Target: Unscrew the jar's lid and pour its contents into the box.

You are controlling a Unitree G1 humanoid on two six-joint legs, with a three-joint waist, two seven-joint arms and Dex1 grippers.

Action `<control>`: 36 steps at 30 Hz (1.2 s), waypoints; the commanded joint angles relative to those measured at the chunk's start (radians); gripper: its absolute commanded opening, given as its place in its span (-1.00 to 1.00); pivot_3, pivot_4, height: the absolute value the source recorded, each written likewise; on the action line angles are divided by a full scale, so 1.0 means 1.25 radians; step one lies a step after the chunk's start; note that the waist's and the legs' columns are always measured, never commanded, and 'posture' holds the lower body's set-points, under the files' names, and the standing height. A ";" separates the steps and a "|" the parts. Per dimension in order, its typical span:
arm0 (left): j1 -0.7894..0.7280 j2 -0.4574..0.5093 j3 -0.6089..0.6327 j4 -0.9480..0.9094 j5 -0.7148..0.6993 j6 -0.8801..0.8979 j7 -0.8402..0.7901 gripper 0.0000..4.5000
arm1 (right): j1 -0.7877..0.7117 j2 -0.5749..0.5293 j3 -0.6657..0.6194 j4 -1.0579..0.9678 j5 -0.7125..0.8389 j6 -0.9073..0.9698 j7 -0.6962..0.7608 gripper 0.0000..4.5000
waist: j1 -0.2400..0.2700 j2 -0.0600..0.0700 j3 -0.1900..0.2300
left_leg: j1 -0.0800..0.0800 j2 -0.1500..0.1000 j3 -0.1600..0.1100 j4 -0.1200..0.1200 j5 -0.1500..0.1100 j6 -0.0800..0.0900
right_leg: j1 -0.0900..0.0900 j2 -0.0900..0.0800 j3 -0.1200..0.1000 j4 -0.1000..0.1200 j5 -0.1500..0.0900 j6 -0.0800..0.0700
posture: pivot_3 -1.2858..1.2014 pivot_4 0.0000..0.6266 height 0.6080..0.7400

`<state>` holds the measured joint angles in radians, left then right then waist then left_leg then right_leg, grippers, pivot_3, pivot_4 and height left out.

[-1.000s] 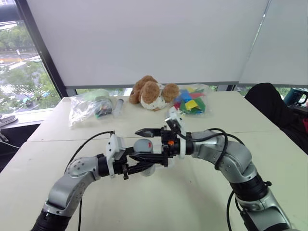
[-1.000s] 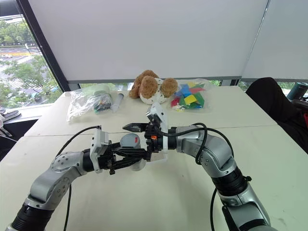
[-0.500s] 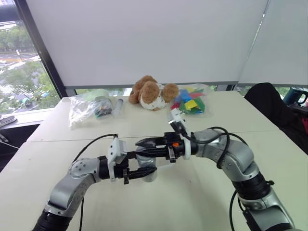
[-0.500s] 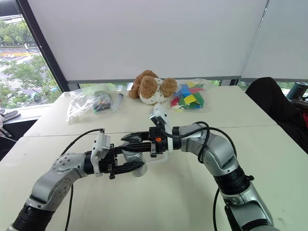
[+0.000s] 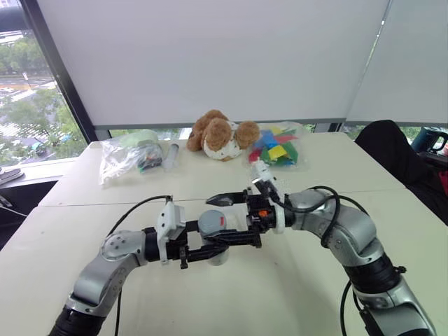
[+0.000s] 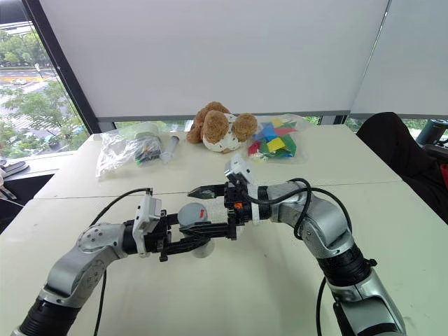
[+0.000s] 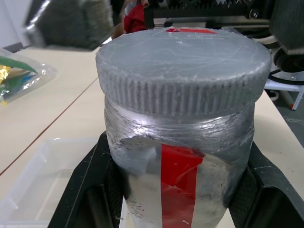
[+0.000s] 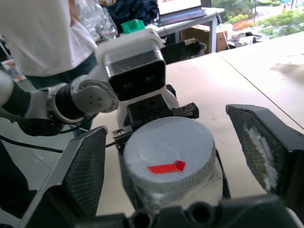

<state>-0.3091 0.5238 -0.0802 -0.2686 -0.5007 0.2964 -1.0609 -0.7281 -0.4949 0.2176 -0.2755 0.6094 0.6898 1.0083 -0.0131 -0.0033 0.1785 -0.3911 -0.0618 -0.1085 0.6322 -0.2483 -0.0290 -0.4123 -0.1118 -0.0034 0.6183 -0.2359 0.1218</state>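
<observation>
**Right fingers off the lid**

Since half a second ago, the right gripper [image 8: 171, 156] has spread wide off the lid [image 8: 167, 159], one finger either side, apart from it. The left gripper [image 5: 210, 250] clamps the jar [image 7: 183, 178] upright above the table [image 5: 280, 294]. The box [image 7: 38, 185] lies just beyond.

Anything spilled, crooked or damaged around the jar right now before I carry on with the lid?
Nothing stands out. The jar sits upright in the left gripper, its lid on and level, with no spill on the table. The right gripper stands open around the lid. The box lies flat beside it.
</observation>
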 commanded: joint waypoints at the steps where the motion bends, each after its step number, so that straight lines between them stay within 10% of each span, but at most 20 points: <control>1: -0.006 0.004 0.001 -0.014 0.004 -0.006 0.005 -0.06 | 0.000 0.012 -0.002 -0.005 -0.014 -0.021 -0.004 0.98 | 0.000 0.000 0.000 | 0.000 0.000 0.000 0.000 0.000 0.000 | 0.000 0.000 0.000 0.000 0.000 0.000 | 0.03 -0.52 1.00; 6: -0.005 0.003 0.000 -0.016 0.007 -0.006 0.012 -0.06 | 0.002 0.022 -0.007 0.001 -0.018 -0.027 -0.001 0.98 | 0.000 0.000 0.000 | 0.000 0.000 0.000 0.000 0.000 0.000 | 0.000 0.000 0.000 0.000 0.000 0.000 | 0.03 -0.52 1.00; 12: -0.006 -0.002 -0.003 -0.023 0.003 -0.003 0.024 -0.06 | 0.007 0.011 -0.004 0.010 -0.024 -0.038 0.026 0.00 | 0.000 0.000 0.000 | 0.000 0.000 0.000 0.000 0.000 0.000 | 0.000 0.000 0.000 0.000 0.000 0.000 | 0.03 -0.52 1.00; 29: -0.024 0.049 -0.026 -0.082 -0.070 -0.033 -0.162 -0.06 | -0.167 -0.078 0.044 0.180 -0.002 -0.108 0.434 0.01 | -0.002 0.000 0.000 | 0.000 0.000 0.000 0.000 0.000 0.000 | 0.000 0.000 0.000 0.000 0.000 0.000 | 0.03 -0.52 1.00; 33: -0.017 0.048 -0.008 -0.082 -0.074 -0.023 -0.132 -0.06 | -0.160 -0.045 -0.006 0.173 0.004 -0.112 0.339 0.91 | 0.001 0.000 0.000 | 0.000 0.000 0.000 0.000 0.000 0.000 | 0.001 0.000 0.000 0.000 0.000 0.000 | 0.03 -0.52 1.00; 36: -0.007 0.055 0.005 -0.080 -0.070 -0.001 -0.098 -0.06 | -0.147 -0.039 -0.048 0.147 0.035 -0.080 0.292 0.99 | 0.001 0.000 0.000 | 0.000 0.000 0.000 0.000 0.000 0.000 | 0.000 0.000 0.000 0.000 0.000 0.000 | 0.03 -0.52 1.00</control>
<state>-0.3202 0.5861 -0.1018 -0.3375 -0.5783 0.2841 -1.2091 -0.9099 -0.5538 0.2154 -0.0508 0.6176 0.5830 1.4080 -0.0120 -0.0034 0.1790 -0.3910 -0.0617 -0.1087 0.6323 -0.2483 -0.0291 -0.4122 -0.1121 -0.0034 0.6181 -0.2359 0.1218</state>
